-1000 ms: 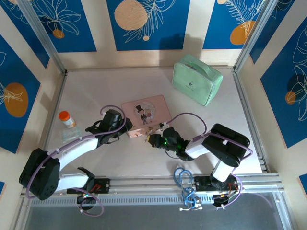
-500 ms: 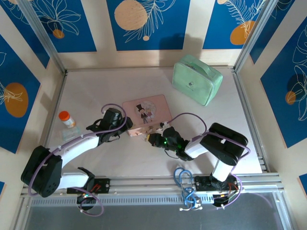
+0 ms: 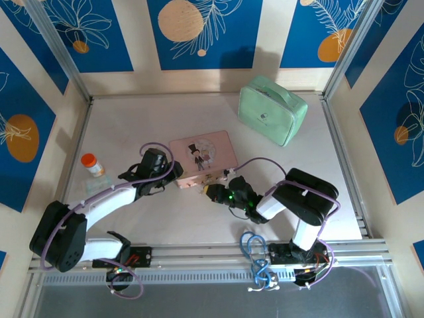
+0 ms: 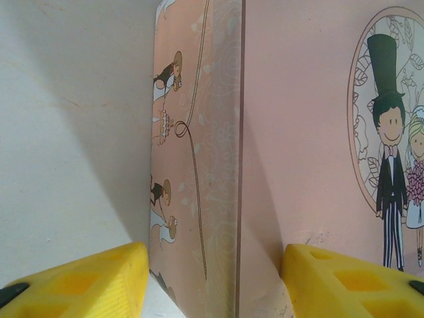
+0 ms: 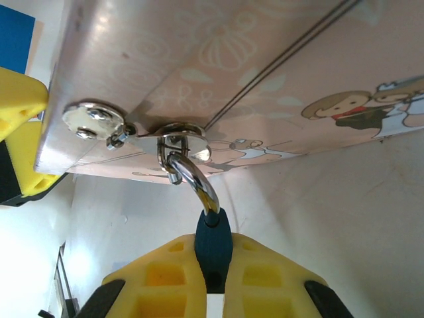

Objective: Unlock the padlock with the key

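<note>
The padlock (image 5: 212,244) has a dark blue body and a silvery shackle (image 5: 199,183). The shackle hangs through the metal hasp ring (image 5: 177,134) on the front of the pink picture tin (image 3: 202,154). My right gripper (image 5: 213,253) is shut on the padlock's body, just in front of the tin (image 5: 265,66). It sits at the tin's near edge in the top view (image 3: 213,192). My left gripper (image 4: 215,265) stands open astride the tin's left edge (image 4: 298,132), one yellow finger (image 4: 99,278) against the side wall, the other over the lid. The key is out of view.
A mint-green case (image 3: 273,109) lies at the back right. An orange-capped bottle (image 3: 93,163) stands by the left rail. Blue cable loops (image 3: 255,255) lie on the front frame. Aluminium posts and rails border the white table (image 3: 132,126).
Hardly anything moved. The right arm's elbow drifted slightly left, and the left arm shifted a little by the tin. The right gripper's hold on the padlock is unchanged.
</note>
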`<state>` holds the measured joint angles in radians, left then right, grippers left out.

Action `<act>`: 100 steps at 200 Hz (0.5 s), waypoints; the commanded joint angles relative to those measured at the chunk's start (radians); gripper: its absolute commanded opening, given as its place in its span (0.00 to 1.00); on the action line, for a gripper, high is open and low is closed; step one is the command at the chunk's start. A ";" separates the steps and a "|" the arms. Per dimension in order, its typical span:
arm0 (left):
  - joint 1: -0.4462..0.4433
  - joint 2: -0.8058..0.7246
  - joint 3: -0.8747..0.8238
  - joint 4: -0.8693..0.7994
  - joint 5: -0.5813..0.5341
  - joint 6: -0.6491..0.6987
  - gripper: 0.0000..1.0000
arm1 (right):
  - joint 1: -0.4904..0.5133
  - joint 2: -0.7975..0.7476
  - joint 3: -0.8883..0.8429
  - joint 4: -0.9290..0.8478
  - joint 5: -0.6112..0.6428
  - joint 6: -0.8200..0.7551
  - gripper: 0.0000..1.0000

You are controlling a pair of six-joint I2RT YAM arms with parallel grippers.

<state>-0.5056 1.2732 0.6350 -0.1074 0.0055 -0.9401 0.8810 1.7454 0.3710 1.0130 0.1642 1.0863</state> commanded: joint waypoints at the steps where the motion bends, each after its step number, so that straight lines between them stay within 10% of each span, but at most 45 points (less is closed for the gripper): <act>1: 0.021 0.046 -0.026 -0.060 -0.025 0.023 0.57 | -0.007 0.019 -0.040 -0.031 -0.021 0.017 0.00; 100: 0.029 0.058 -0.028 -0.052 -0.013 0.035 0.56 | -0.022 0.020 -0.027 -0.059 -0.017 0.001 0.08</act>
<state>-0.4992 1.2823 0.6350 -0.0898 0.0227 -0.9329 0.8646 1.7462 0.3645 1.0256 0.1497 1.0859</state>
